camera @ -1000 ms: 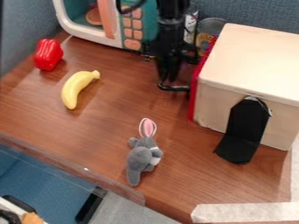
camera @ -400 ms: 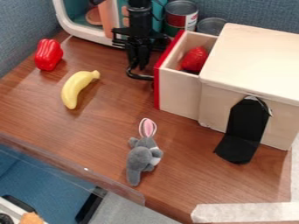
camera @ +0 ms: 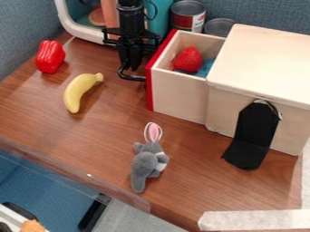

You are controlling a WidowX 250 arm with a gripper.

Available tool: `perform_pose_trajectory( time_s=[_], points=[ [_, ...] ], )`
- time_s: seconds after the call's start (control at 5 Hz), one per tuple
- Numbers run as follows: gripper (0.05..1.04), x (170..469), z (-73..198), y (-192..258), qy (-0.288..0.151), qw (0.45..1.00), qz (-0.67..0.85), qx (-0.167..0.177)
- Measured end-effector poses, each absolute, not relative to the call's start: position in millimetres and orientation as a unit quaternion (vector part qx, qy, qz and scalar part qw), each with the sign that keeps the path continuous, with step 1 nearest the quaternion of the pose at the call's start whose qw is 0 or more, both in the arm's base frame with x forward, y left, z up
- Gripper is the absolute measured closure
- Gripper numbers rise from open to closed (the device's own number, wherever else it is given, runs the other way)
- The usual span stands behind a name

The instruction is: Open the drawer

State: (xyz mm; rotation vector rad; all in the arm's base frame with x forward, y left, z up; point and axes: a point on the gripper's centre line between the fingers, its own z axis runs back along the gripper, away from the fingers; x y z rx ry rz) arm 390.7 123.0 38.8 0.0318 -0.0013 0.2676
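Well, boxy pale-wood drawer (camera: 178,97) stands open; black fingers (camera: 135,58) beside flat red front (camera: 149,90), can't tell if closed.

I am finding the bell pepper (camera: 50,56) lying toward the rear left of the table (camera: 91,136), with the banana (camera: 79,93) lying to its right and nearer the camera. The plush rabbit (camera: 147,166) is lying nearer still, left of the cabinet (camera: 266,63). The drawer (camera: 178,97) is projecting from the cabinet's left side and holding the strawberry (camera: 189,60). One can (camera: 187,17) and a second can (camera: 219,27) are standing behind the drawer, right of the toy microwave (camera: 77,31).
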Motion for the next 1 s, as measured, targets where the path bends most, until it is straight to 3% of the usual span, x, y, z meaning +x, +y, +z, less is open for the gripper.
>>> perform_pose_trajectory(
  time_s=[0.4, 0.6, 0.8, 1.0],
  points=[
    [0.880, 390.0, 42.4, 127.3, 0.003, 0.990, 0.144, 0.011],
    [0.651, 394.9, 62.6, 136.0, -0.024, 0.987, 0.154, 0.023],
    [0.343, 392.3, 97.0, 138.4, -0.058, 0.986, 0.149, 0.037],
    [0.097, 379.3, 119.5, 135.6, -0.059, 0.987, 0.142, 0.051]
  ],
)
